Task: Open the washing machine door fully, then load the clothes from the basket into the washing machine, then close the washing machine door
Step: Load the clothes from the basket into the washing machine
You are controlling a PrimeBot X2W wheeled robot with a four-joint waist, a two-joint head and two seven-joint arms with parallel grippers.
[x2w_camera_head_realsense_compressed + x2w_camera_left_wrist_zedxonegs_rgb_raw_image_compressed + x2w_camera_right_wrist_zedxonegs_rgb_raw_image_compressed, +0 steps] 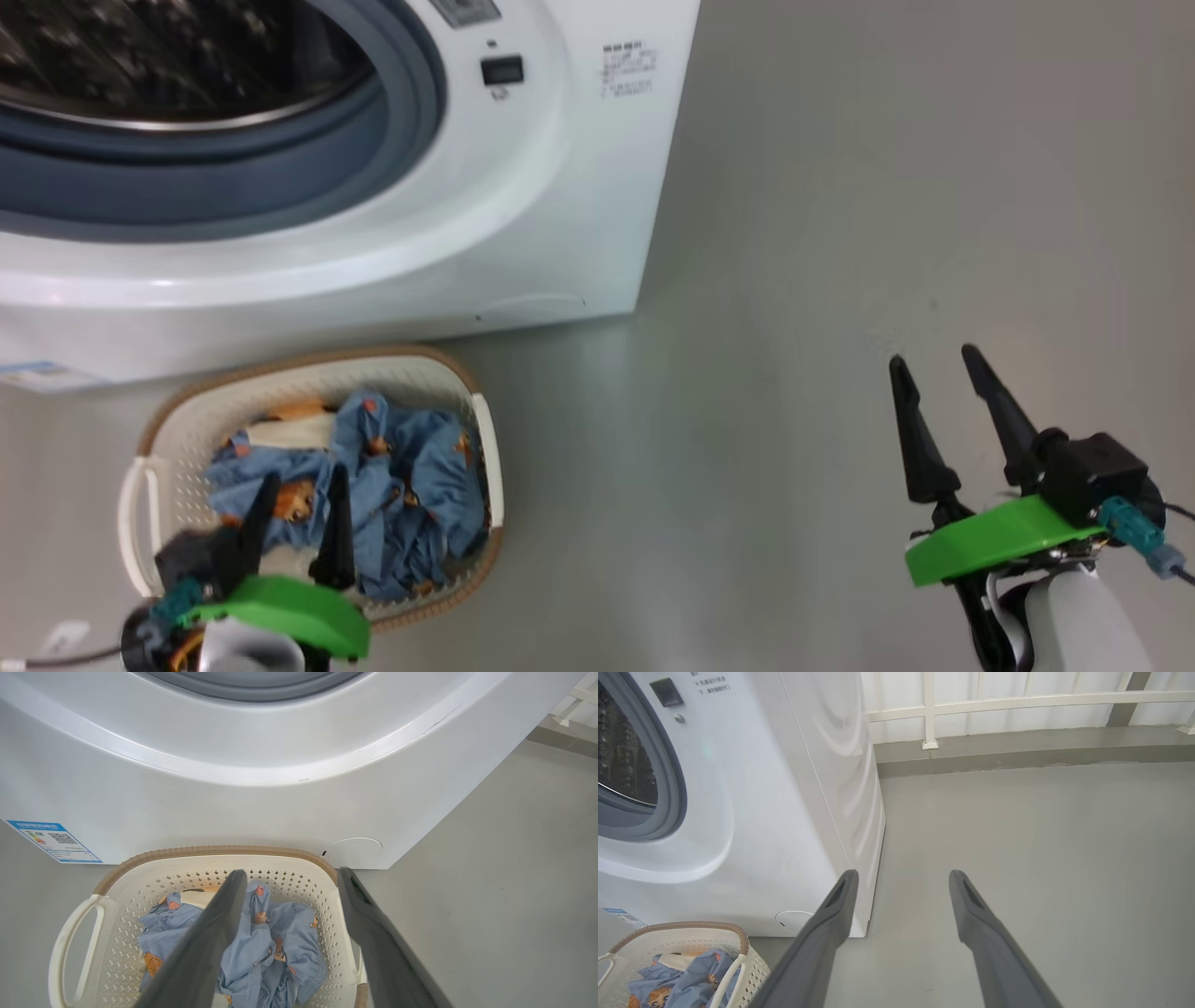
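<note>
1. Presently, the washing machine [523,233] stands on the grey floor [840,233], with its grey gasket [401,121] and steel drum [168,56] exposed.
2. The basket [280,373] sits on the floor just in front of the machine's base.
3. The clothes [401,485], blue bear-print fabric with a cream piece, lie bundled inside the basket.
4. Left claw [304,474]: released, fingers spread over the clothes, grasping nothing. Contact with the fabric cannot be told.
5. Right claw [934,357]: released and empty, above bare floor to the machine's right, well apart from the basket.
</note>
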